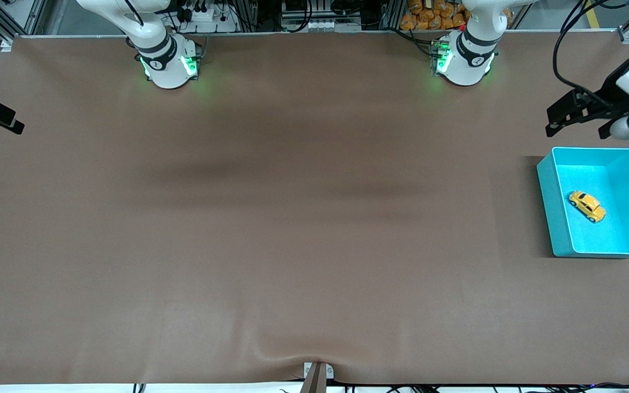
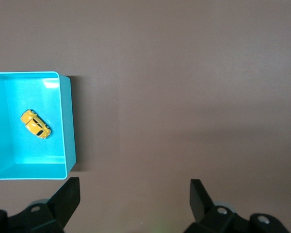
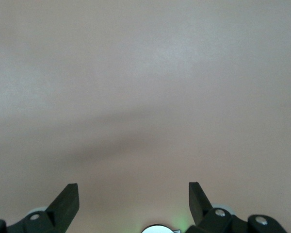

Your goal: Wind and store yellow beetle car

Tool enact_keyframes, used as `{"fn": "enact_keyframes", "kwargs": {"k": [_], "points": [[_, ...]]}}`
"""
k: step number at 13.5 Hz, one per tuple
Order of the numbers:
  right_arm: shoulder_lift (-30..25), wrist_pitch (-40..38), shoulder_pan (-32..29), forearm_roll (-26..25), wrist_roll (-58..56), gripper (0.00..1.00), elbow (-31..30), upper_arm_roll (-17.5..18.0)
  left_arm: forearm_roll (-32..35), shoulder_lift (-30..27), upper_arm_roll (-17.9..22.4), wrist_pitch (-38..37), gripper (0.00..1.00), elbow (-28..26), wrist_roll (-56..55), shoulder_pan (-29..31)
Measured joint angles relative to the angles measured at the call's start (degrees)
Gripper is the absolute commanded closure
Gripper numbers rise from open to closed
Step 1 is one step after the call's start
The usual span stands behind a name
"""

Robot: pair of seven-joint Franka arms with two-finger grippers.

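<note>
Partly cropped left pincer (image 1: 576,121) agape, yellow beetle car (image 1: 587,206) binned

A wide brown mat (image 1: 271,218) covers the whole table, lightly rippled and buckled at the edge nearest the front camera, where a small metal bracket (image 1: 318,374) clamps it. Soft, blurred shadows streak the mat's middle. Above the mat's top edge stand aluminium frame rails (image 1: 249,13), tangled black cables (image 1: 571,33) and a heap of orange objects (image 1: 434,15).
</note>
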Motion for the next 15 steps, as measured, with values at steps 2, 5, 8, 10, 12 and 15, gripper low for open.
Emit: {"fn": "enact_keyframes", "kwargs": {"k": [2, 5, 8, 10, 12, 15], "points": [[0.0, 0.0, 0.0, 0.0, 0.0, 0.0, 0.0, 0.0, 0.01, 0.08, 0.83, -2.08, 0.0, -0.37, 0.0, -1.72], [0.0, 0.0, 0.0, 0.0, 0.0, 0.0, 0.0, 0.0, 0.15, 0.3, 0.94, -2.25, 0.0, -0.58, 0.0, -2.03], [0.0, 0.0, 0.0, 0.0, 0.0, 0.0, 0.0, 0.0, 2.04, 0.3, 1.12, -2.28, 0.0, -0.58, 0.15, -2.67], [0.0, 0.0, 0.0, 0.0, 0.0, 0.0, 0.0, 0.0, 2.46, 0.3, 1.11, -2.32, 0.0, -0.58, 0.15, -3.38], [0.0, 0.0, 0.0, 0.0, 0.0, 0.0, 0.0, 0.0, 2.48, 0.3, 1.12, -2.34, 0.0, -0.58, 0.15, -3.5], [0.0, 0.0, 0.0, 0.0, 0.0, 0.0, 0.0, 0.0, 2.47, 0.3, 1.21, -2.49, 0.0, -0.57, 1.2, -3.5]]}}
